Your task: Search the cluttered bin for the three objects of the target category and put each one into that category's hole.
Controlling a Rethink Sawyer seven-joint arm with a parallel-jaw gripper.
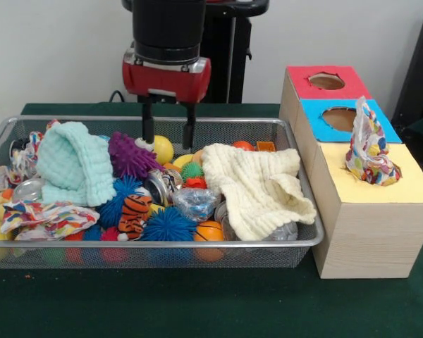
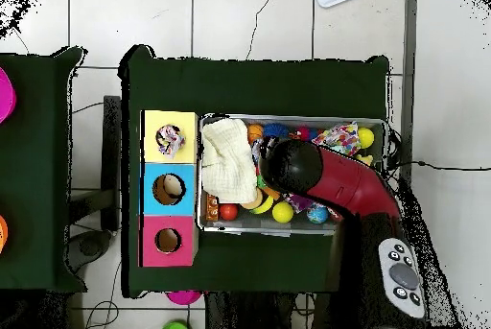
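Note:
The wire mesh bin [image 1: 162, 243] holds mixed toys and cloths. My gripper [image 1: 168, 134] is open and empty, hanging over the bin's middle, nearer the front than a yellow ball [image 1: 162, 149] and a purple spiky ball [image 1: 129, 155]. One printed white fabric piece [image 1: 369, 151] sticks up out of the yellow-faced hole of the wooden box [image 1: 402, 184]; it also shows in the overhead view [image 2: 171, 139]. A second printed piece [image 1: 46, 217] lies at the bin's front left. A third [image 1: 27, 156] seems to hang at the far left rim. In the overhead view the arm [image 2: 326, 176] hides the gripper.
A thick mint-green waffle cloth [image 1: 70, 165] lies left in the bin, a thick cream waffle cloth [image 1: 257, 186] right. Blue spiky balls [image 1: 168, 224], a tiger toy [image 1: 134, 211] and an orange ball [image 1: 210, 232] fill the front. Blue-faced [image 1: 338, 118] and red-faced [image 1: 326, 81] holes stand behind the yellow one.

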